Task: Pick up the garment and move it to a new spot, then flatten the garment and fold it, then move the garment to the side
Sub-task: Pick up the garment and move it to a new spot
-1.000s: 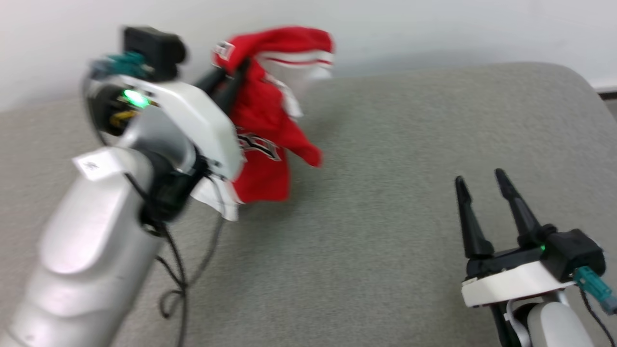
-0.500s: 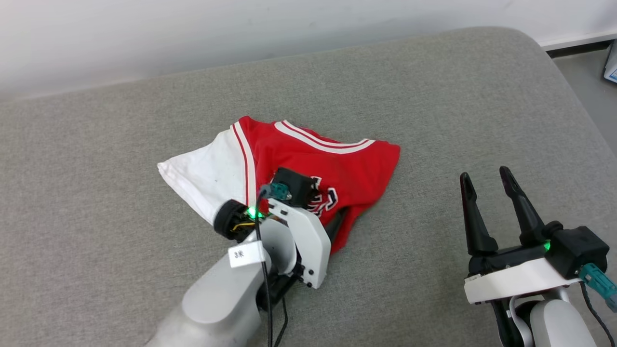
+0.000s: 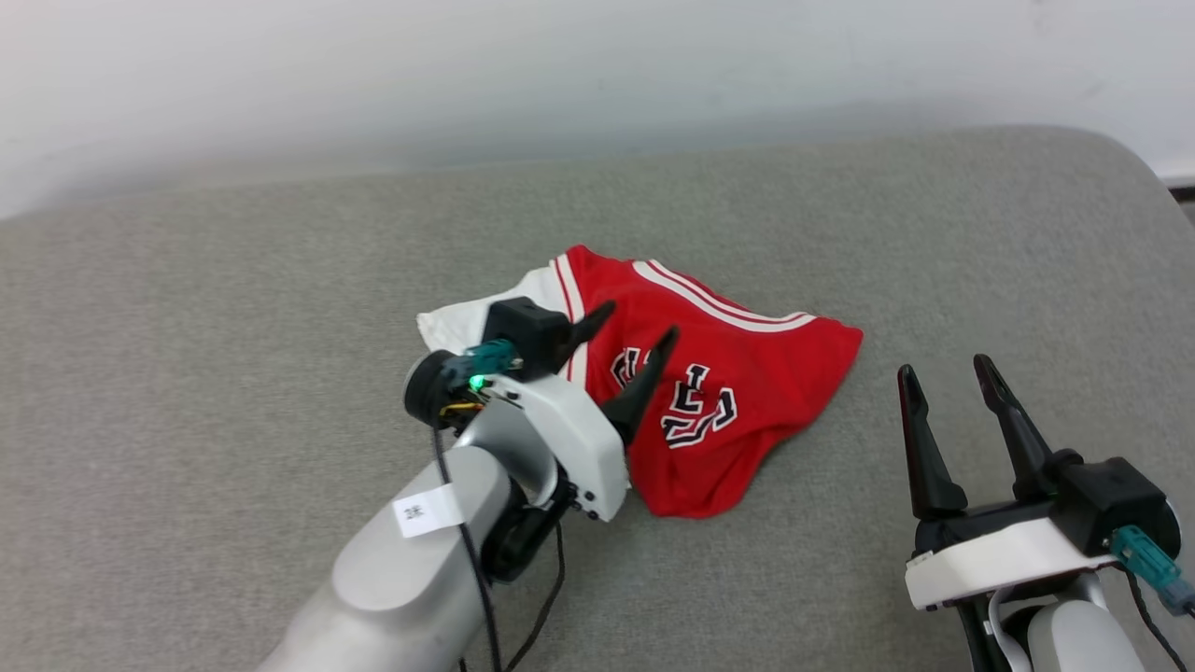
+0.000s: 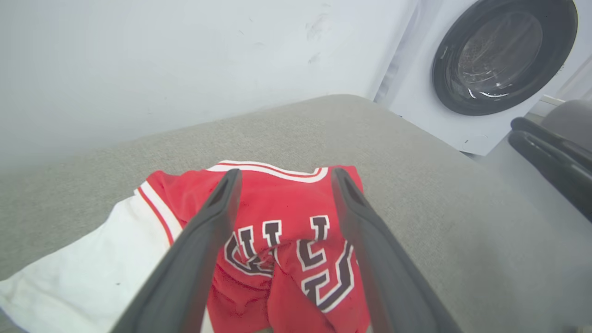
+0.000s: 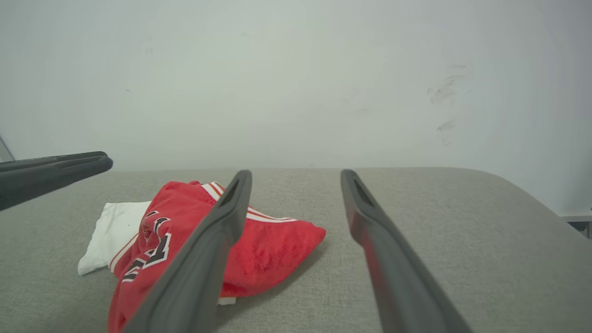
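Released since a second ago, the red jersey (image 3: 794, 364) no longer hangs from the left end effector (image 3: 639, 321). It lies crumpled near the middle of the grey padded surface (image 3: 233, 308), and the two dark fingers stand spread just above its left part, gripping nothing. Its white sleeve (image 3: 462, 322) pokes out toward the robot's left. White-and-red striped trim runs along the far edge, and the black, white-outlined letters (image 3: 695, 411) are buckled by folds. The right end effector (image 3: 943, 367) hovers to the right, apart from the cloth, its fingers likewise spread and empty. The left wrist view adds a white front-loading washing machine (image 4: 490, 69) beyond the surface's corner. The right wrist view shows a scuffed white wall (image 5: 296, 83) behind. In the head view, the left forearm (image 3: 411, 560) hides the jersey's near left edge.
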Tool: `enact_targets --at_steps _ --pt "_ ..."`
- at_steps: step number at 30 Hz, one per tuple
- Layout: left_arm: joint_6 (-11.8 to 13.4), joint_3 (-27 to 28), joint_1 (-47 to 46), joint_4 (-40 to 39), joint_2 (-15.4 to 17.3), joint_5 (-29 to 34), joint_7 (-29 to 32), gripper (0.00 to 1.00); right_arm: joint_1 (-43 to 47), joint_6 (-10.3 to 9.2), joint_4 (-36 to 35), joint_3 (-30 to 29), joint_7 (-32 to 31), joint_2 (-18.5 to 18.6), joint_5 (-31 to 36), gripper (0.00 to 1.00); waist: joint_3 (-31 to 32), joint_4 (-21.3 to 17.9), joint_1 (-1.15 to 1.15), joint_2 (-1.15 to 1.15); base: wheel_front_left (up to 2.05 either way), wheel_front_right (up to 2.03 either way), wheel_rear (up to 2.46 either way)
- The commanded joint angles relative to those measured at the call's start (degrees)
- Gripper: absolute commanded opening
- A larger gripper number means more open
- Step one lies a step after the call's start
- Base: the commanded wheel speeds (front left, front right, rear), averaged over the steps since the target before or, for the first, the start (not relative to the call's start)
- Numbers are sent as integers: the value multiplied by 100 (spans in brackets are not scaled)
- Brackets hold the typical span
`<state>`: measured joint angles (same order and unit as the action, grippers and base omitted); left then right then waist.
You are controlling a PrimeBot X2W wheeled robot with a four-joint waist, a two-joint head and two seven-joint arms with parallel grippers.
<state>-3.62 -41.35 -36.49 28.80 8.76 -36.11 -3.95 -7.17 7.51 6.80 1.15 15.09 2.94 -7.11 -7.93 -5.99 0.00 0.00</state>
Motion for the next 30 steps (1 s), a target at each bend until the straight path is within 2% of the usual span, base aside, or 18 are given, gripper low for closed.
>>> enact_targets --at_steps 1,8,11,13,17,19,25,30 --pt "65 126 134 -162 133 -51 -140 100 80 -4 43 -39 11 -12 55 100 290 274 0 0 0 0 0" --pt "552 610 697 -953 908 252 -953 100 297 -4 42 -106 11 -13 112 100 631 565 0 0 0 0 0" --pt "759 851 1186 -1335 1240 473 -1098 100 394 -4 -43 -140 11 -11 105 100 687 650 0 0 0 0 0" --pt "894 1049 1550 -1603 1328 614 -1125 100 440 -4 -98 -151 11 -12 102 100 701 690 0 0 0 0 0" --pt "1099 1665 2351 -2204 1241 964 -1135 100 538 -4 -198 -165 11 -11 101 100 719 739 0 0 0 0 0" --pt "1098 1961 2719 -2424 1125 1139 -1137 100 577 -4 -226 -180 11 -11 97 100 732 745 0 0 0 0 0" --pt "872 2444 3491 -2552 744 1660 -1131 100 671 -4 -248 -165 11 -11 42 100 768 736 0 0 0 0 0" --pt "587 2806 3699 -2448 393 1781 -1126 100 683 -4 -239 -132 11 -11 21 100 790 699 0 0 0 0 0"
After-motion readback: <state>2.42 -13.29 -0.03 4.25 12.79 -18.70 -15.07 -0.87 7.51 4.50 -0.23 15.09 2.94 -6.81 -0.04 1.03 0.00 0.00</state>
